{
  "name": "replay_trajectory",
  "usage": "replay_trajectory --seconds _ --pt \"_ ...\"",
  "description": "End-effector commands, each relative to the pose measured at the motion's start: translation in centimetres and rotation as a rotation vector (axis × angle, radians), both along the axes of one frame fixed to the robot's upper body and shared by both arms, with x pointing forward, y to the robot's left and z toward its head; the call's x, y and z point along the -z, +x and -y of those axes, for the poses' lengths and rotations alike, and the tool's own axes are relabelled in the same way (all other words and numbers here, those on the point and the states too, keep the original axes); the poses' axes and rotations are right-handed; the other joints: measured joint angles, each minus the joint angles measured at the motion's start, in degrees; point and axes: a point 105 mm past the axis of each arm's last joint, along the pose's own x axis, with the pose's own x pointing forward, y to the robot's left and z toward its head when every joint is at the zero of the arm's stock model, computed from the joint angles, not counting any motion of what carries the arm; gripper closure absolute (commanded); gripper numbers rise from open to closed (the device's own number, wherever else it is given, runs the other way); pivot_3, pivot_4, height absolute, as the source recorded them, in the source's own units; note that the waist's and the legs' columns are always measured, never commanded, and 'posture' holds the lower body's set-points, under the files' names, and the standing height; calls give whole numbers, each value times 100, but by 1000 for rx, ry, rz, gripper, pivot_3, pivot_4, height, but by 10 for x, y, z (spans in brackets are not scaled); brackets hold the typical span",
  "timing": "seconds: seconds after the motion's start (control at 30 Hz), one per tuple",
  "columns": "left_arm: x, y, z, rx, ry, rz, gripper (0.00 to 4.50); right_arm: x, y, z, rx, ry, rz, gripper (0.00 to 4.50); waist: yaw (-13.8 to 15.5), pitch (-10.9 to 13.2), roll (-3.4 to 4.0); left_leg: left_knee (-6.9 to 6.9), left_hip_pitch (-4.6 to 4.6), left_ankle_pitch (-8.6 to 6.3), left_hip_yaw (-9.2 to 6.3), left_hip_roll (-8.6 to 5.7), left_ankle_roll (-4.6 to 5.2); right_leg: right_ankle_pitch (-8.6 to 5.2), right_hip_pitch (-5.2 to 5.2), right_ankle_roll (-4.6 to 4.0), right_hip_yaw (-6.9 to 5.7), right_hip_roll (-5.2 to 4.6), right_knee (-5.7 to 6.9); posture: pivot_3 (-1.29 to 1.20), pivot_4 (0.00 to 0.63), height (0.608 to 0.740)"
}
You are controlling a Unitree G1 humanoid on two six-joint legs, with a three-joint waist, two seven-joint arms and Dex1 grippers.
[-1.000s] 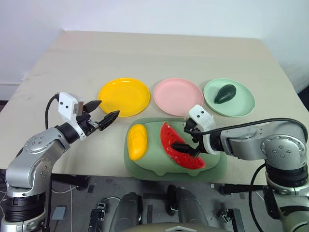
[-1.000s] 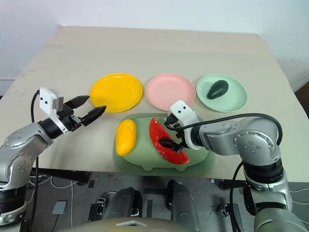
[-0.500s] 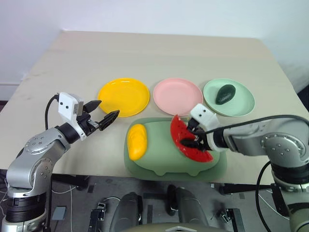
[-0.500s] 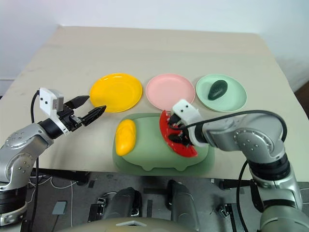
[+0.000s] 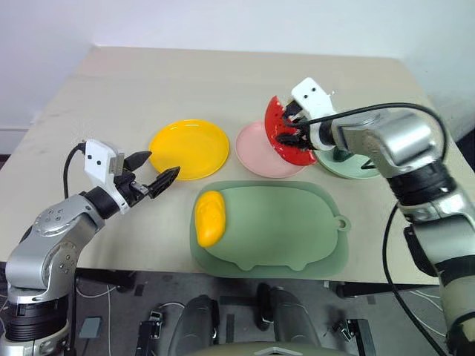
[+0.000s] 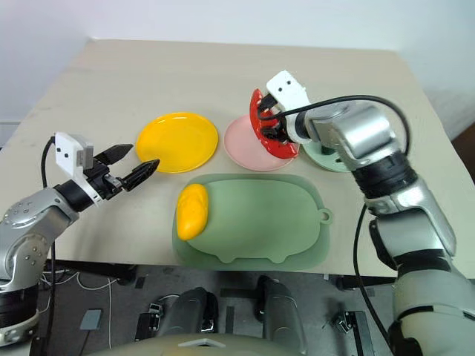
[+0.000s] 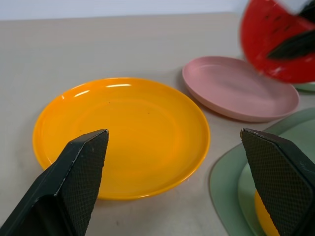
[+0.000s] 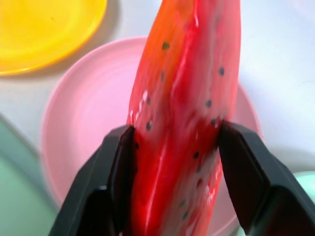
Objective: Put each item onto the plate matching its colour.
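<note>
Two arms out: right gripper (image 5: 295, 130) clamped on watermelon wedge (image 5: 284, 134) above pink plate (image 5: 260, 152), left gripper (image 5: 157, 171) agape.

Both arms: silver-grey metal shells w/ rounded joint housings, black bands at the joints. Black cable loops off each forearm — the right one runs long, wrist to elbow. White boxy cam block on each wrist, small dark dots on its face. Left gripper (image 5: 159, 167) & right gripper (image 5: 294, 130): two black tapered fingers each, cross-hatch texture on the inner pads.
</note>
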Motion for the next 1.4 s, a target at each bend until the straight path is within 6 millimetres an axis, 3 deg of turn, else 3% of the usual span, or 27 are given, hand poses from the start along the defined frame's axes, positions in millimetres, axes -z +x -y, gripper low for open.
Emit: replay_trajectory --seconds 0.03,0.17,0.2,0.37,0.5,0.7,0.83,1.13,1.27,1.4 --pt "-16 -10 5 4 33 58 0 -10 13 -10 -75 -42 78 2155 -7 1 1 0 0 9 1 1 -15 0 0 0 0 -1 1 0 150 740" --pt "-18 -16 4 -10 37 57 0 -2 19 -13 -111 -71 81 2155 -13 1 2 -1 -3 10 -1 3 -18 1 -1 2 0 -2 -1 0 150 740" --pt "-18 -17 4 -13 38 54 0 -2 20 -13 -117 -74 84 1430 -13 1 2 -1 -3 10 -1 3 -18 1 -1 2 -1 -2 0 0 150 740" --pt "-20 -24 3 -27 40 38 0 -22 18 -16 -163 -61 180 13 -20 2 3 0 -2 10 -2 3 -19 1 -1 2 -1 -4 1 0 150 740" --pt "-25 -30 9 -37 8 9 0 -58 6 -16 -232 -11 360 13 -17 3 5 -1 0 12 -5 3 -22 1 -1 2 -1 -3 5 0 150 740" --pt "-28 -39 29 -44 19 -48 0 -73 -27 5 -352 11 452 13 52 1 2 0 5 12 -13 2 -23 2 9 3 -3 -8 1 0 150 740" --pt "-22 -40 54 -31 -12 -131 0 -67 -65 19 -472 66 404 13 63 2 3 3 8 12 -23 0 -22 6 20 10 -6 -13 -4 0 150 740" --pt "4 -32 86 -60 -15 -352 0 -32 -65 46 -321 67 315 13 51 1 3 2 41 22 -17 -3 -40 13 39 6 8 0 5 0 150 740" --pt "13 -30 95 -95 -51 -451 0 -26 -66 47 -306 73 305 13 57 1 3 3 40 24 -16 -4 -43 14 40 5 11 -2 3 0 150 740" --pt "36 -34 99 -109 19 -560 0 -28 -68 42 -307 92 308 13 54 1 3 3 38 25 -15 -5 -44 14 38 5 10 -2 2 0 150 740"
